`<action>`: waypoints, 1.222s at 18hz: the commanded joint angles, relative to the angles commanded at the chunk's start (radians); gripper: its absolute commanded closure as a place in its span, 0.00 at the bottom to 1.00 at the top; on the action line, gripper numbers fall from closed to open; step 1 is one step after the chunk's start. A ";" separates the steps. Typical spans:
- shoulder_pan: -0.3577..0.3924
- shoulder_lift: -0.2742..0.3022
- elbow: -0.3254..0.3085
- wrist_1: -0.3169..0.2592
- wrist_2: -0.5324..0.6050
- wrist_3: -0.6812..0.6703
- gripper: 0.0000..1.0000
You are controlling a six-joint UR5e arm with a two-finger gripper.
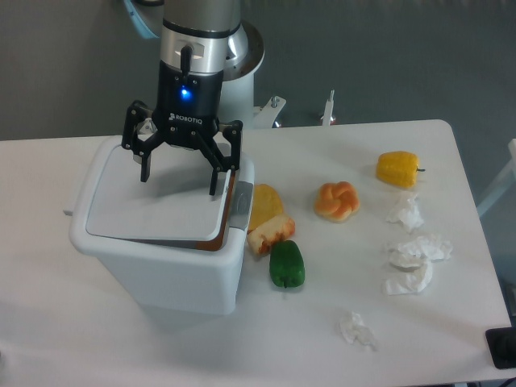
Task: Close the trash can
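The trash can (161, 266) stands near the table's (97, 347) left edge, its flat lid (153, 211) lying almost level in the rim, with a thin orange strip showing along its right side. The claw (181, 179) hangs spread open, empty, fingertips at or just above the lid. A green pepper (286, 264) lies just right of the can, with crumpled tissues (415, 262) toward the right edge.

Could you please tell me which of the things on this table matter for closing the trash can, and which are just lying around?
Part of the job:
trash can
its lid
gripper, jaws open over the lid

Just lying about:
green pepper
yellow pepper
bread knot
yellow-and-red food beside the can
crumpled tissues
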 joint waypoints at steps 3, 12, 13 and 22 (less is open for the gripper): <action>0.000 0.000 -0.009 0.000 -0.005 -0.026 0.00; 0.002 -0.003 -0.009 0.000 -0.006 -0.118 0.00; 0.002 -0.003 -0.009 0.000 -0.006 -0.120 0.00; 0.002 -0.015 -0.009 0.000 -0.015 -0.201 0.00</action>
